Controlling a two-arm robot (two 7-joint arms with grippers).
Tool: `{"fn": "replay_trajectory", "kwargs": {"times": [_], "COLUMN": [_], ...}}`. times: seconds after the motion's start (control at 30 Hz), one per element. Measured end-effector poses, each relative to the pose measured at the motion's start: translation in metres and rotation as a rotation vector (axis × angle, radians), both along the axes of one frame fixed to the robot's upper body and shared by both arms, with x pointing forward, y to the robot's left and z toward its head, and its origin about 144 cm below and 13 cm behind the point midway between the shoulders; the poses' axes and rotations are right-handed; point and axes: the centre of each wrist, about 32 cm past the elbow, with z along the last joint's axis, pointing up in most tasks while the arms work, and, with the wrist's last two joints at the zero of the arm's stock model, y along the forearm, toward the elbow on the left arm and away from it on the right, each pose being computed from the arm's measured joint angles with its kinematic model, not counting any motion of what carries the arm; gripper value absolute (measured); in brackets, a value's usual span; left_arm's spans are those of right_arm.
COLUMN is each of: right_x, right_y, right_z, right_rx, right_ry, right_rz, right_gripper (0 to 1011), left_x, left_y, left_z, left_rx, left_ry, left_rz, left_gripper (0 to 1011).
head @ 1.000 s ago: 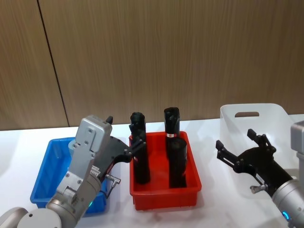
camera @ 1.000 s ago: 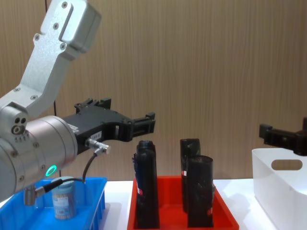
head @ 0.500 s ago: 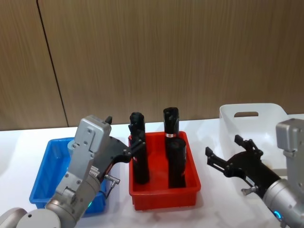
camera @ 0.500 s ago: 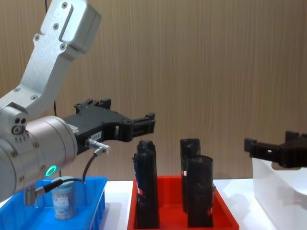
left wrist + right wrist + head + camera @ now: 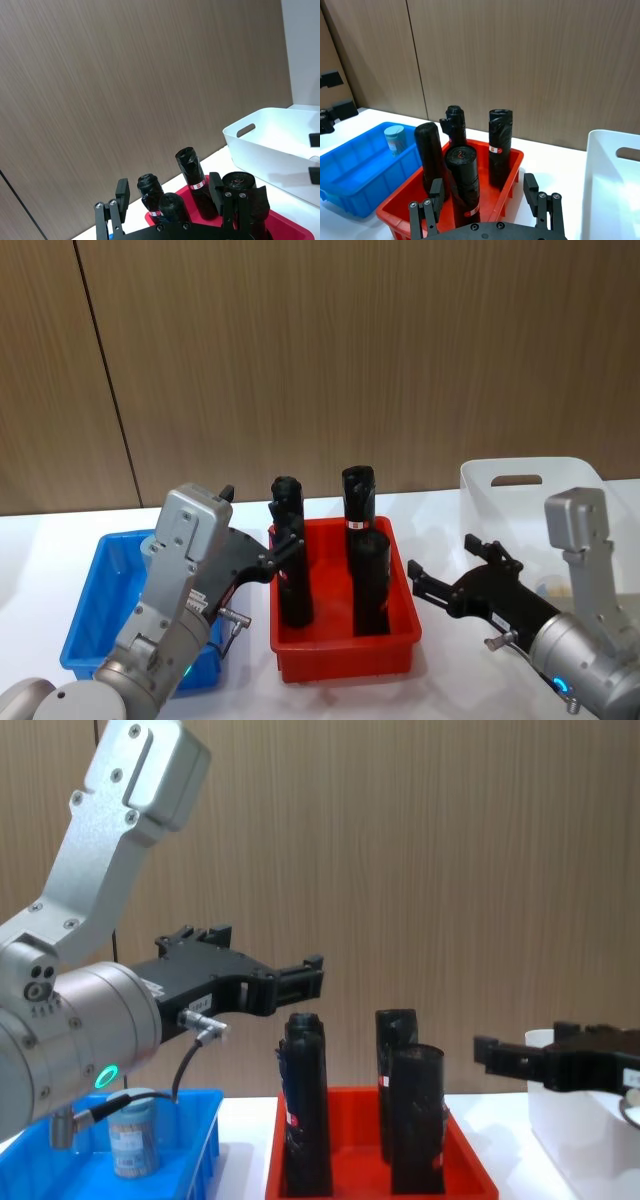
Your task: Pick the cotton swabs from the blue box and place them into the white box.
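Cotton swabs (image 5: 395, 140): one small tub with a pale lid is standing upright in the blue box (image 5: 350, 172), near its far wall. In the chest view the same tub (image 5: 132, 1134) is sitting low in the box, partly behind the left arm's cable.

Left gripper (image 5: 300, 980) is hovering above the seam between the blue box (image 5: 98, 598) and the red tray (image 5: 345, 651), fingers spread, holding nothing. Its fingers are pointing toward 3 o'clock, over the black cylinders (image 5: 291, 565). The tub lies back toward 9 o'clock and below it, so the gripper is overshooting the target.

Right gripper (image 5: 445, 577) is hanging at the red tray's 3 o'clock side, in front of the white box (image 5: 530, 486), fingers spread and empty, pointing toward 9 o'clock. The tub is well apart from it, across the whole tray of cylinders.

Judgement: the left arm is nearer by far. The tub's long axis is vertical, so a top-down approach over the lid looks most workable; the cylinders are blocking a sideways reach from the right.
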Motion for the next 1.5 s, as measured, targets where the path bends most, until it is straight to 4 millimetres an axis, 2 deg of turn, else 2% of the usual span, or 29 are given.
{"fn": "replay_trajectory", "kwargs": {"times": [0.6,1.5], "right_x": [0.031,0.068], "right_y": [0.014,0.041], "right_z": [-0.015,-0.024], "right_rx": [-0.028,-0.053], "right_ry": [0.055,0.088], "right_rz": [0.051,0.081], "right_gripper": [1002,1002], "left_x": [0.000,0.000], "left_y": [0.000,0.000], "left_z": [0.000,0.000], "left_rx": [0.000,0.000], "left_ry": [0.000,0.000], "left_rz": [0.000,0.000], "left_gripper": [1004,1004]}}
